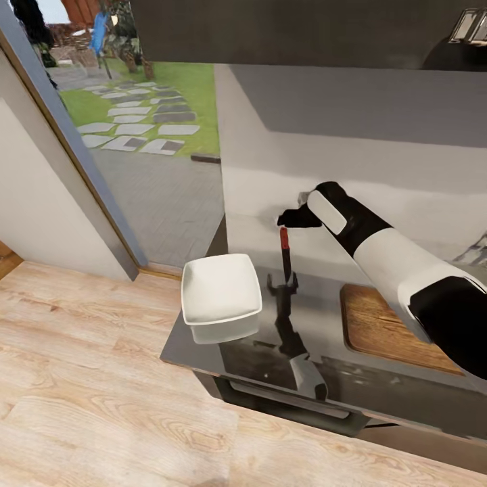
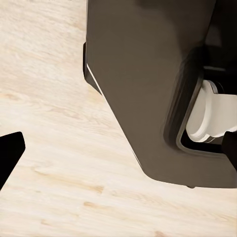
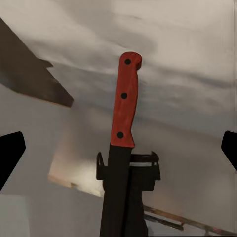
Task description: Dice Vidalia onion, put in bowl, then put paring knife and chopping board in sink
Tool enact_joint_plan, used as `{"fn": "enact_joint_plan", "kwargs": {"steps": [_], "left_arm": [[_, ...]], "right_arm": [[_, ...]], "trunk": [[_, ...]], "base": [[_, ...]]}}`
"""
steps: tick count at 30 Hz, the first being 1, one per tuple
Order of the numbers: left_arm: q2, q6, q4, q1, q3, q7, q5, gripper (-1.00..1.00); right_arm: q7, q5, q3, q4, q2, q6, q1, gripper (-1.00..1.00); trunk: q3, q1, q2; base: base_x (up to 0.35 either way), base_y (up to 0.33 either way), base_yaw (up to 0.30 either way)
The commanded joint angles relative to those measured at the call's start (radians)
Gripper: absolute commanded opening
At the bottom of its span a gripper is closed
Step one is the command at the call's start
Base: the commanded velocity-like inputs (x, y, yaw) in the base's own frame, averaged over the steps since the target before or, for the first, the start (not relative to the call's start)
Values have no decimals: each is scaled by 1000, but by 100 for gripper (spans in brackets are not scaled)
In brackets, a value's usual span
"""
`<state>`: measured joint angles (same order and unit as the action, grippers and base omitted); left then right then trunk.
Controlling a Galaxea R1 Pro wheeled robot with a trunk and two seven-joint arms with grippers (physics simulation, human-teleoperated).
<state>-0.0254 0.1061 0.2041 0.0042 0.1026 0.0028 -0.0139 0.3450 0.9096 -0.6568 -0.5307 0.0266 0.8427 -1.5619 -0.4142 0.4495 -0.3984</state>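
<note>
Red-handled paring knife lay flat on the glossy grey countertop.
Right gripper hovered open just above it, holding nothing; the shallow white squarish bowl beside the knife sat empty; left gripper's state unclear.

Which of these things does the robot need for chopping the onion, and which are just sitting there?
For the job:
paring knife
chopping board
bowl
countertop
right tool, open near the knife

Just there:
wooden floor
stepping stones outside
grass
</note>
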Motion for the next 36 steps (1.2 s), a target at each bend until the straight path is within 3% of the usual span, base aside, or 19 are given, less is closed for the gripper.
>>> {"fn": "enact_joint_plan", "kwargs": {"steps": [1, 13, 21, 36], "left_arm": [[-1, 2, 2, 0, 5, 0, -1, 100], [-1, 1, 2, 0, 5, 0, -1, 100], [-1, 1, 2, 0, 5, 0, -1, 100], [-1, 1, 2, 0, 5, 0, -1, 100]], "right_arm": [[12, 11, -8, 10, 2, 1, -1, 100], [48, 13, -9, 53, 3, -63, -1, 100], [49, 14, -8, 54, 2, -68, -1, 100], [48, 14, -7, 54, 3, -68, -1, 100]], "trunk": [[-2, 1, -2], [-3, 1, -2], [-3, 1, -2], [-9, 1, -2]], "base": [[0, 0, -4], [2, 0, -1], [162, 39, 0], [16, 3, 0]]}}
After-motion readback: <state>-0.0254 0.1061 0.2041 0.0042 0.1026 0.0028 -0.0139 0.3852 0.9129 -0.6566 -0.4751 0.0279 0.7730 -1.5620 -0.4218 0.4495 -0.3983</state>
